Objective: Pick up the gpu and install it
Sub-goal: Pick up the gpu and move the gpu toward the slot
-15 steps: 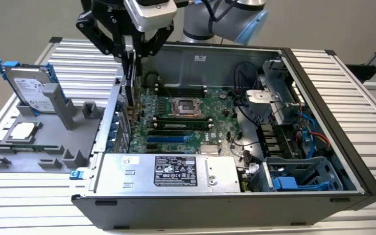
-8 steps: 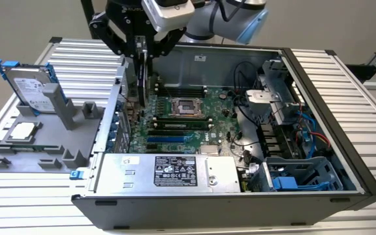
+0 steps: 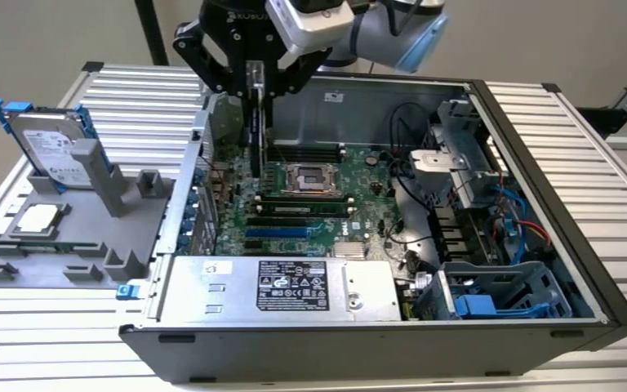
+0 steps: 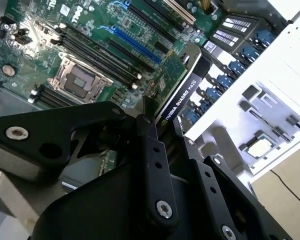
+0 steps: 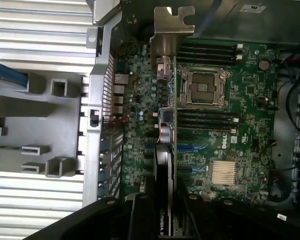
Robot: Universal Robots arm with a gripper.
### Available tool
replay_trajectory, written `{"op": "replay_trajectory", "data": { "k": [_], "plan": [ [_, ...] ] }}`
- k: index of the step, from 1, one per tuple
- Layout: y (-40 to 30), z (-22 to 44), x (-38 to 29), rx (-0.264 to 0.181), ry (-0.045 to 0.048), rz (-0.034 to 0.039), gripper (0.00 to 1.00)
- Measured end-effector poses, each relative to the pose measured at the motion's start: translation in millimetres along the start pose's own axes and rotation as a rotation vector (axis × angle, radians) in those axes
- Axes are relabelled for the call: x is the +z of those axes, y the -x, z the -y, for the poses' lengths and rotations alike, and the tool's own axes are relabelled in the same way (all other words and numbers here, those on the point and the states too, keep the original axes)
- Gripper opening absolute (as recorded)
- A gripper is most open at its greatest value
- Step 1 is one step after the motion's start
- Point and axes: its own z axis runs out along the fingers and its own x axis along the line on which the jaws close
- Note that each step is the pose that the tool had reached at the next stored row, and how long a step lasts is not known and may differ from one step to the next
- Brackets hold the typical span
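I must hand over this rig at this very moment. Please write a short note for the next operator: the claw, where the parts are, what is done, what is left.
Claw: shut on the gpu, a thin flat green-and-black circuit-board card, held upright on its edge.
Where: the card hangs over the large green motherboard inside the open grey metal computer case.
Done: the card is picked up.
Left: it does not seem seated in a slot yet.
Other: the silver hard drive in a blue frame stands on the grey holder at the exterior view's left.
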Motion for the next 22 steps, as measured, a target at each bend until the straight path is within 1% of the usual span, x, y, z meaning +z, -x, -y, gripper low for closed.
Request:
{"op": "replay_trajectory", "data": {
  "k": [9,15,18,22],
  "plan": [
    [18.2,0.9,0.1,-0.011,0.0001,-0.0004,0.00],
    [28.7,1.3,0.1,-0.019,0.0000,-0.0008,0.00],
    [32.5,1.6,0.1,-0.022,0.0001,-0.0009,0.00],
    [33.4,1.6,0.1,-0.022,0.0001,-0.0009,0.00]
  ]
}}
